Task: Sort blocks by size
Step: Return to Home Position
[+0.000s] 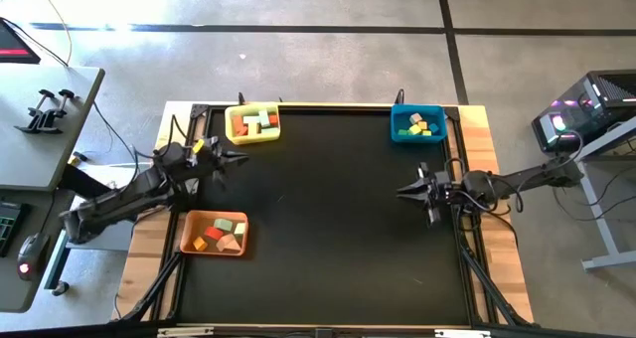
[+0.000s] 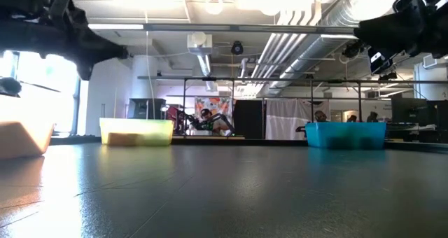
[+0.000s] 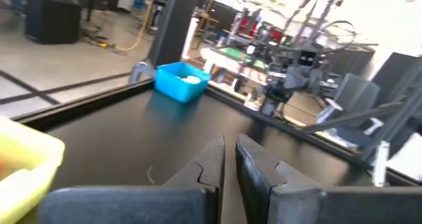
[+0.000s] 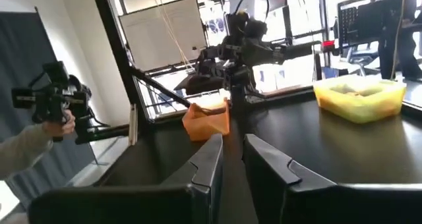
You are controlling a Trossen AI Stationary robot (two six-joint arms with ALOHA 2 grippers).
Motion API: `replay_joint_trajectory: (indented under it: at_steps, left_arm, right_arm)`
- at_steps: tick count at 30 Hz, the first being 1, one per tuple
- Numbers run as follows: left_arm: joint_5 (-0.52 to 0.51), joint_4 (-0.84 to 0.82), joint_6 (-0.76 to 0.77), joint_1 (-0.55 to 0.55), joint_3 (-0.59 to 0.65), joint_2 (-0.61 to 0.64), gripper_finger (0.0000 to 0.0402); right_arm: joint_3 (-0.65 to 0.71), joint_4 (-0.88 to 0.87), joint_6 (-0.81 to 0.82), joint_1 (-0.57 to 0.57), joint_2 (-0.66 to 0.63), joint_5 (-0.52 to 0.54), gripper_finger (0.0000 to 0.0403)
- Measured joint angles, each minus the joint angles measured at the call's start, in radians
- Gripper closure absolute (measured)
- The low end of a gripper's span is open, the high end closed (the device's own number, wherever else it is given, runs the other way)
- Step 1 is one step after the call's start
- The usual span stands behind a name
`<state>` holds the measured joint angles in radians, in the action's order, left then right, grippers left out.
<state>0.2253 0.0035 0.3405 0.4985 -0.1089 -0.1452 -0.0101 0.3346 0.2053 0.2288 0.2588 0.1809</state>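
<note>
The blocks [image 1: 260,123] lie in 3 bins on the black mat [image 1: 328,239]: yellow bin [image 1: 231,125] at its back left corner, blue bin [image 1: 395,123] back right, orange bin [image 1: 186,234] front left. The left gripper [image 1: 238,159] hangs over the mat's left side and the right gripper [image 1: 402,191] over its right. Each has its 2 fingers almost together, apparently empty.

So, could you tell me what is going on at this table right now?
Two robot arms are sorting blocks by size, and the job looks about done. Every block visible sits in the yellow bin, the blue bin or the orange bin; none shows loose on the black table. The left gripper hovers between the yellow and orange bins, the right gripper by the table's right edge. Both hold nothing, fingers drawn together.
</note>
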Motion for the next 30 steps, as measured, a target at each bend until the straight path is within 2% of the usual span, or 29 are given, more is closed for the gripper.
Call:
replay_joint_trajectory:
  at_steps: [5, 8, 15, 19, 23, 25, 30]
  left_arm:
    - [-0.001, -0.164, -0.029, 0.068, 0.0, 0.14, 0.0388]
    - [0.01, -0.197, -0.058, 0.103, -0.001, 0.14, 0.0396]
    - [0.1, -0.229, -0.106, 0.18, -0.002, 0.142, 0.0401]
    - [0.14, -0.209, -0.126, 0.192, -0.002, 0.141, 0.0401]
    - [0.19, -0.179, -0.133, 0.177, 0.006, 0.142, 0.0401]
    - [0.241, -0.13, -0.128, 0.154, 0.023, 0.142, 0.0401]
    - [0.329, 0.058, -0.138, 0.055, 0.095, 0.142, 0.0401]
  right_arm:
    - [-0.004, -0.026, -0.082, 0.0, -0.026, -0.001, 0.0343]
    - [-0.019, -0.084, -0.141, -0.02, -0.063, -0.004, 0.0344]
    - [-0.09, -0.479, -0.047, -0.125, -0.259, 0.028, 0.0344]
    - [-0.109, -0.48, 0.0, -0.14, -0.254, -0.062, 0.0344]
    - [-0.049, -0.363, 0.034, -0.122, -0.255, -0.146, 0.0344]
    - [-0.001, -0.292, 0.049, -0.11, -0.255, -0.147, 0.0344]
    - [0.0, -0.286, 0.037, -0.074, -0.255, -0.063, 0.0344]
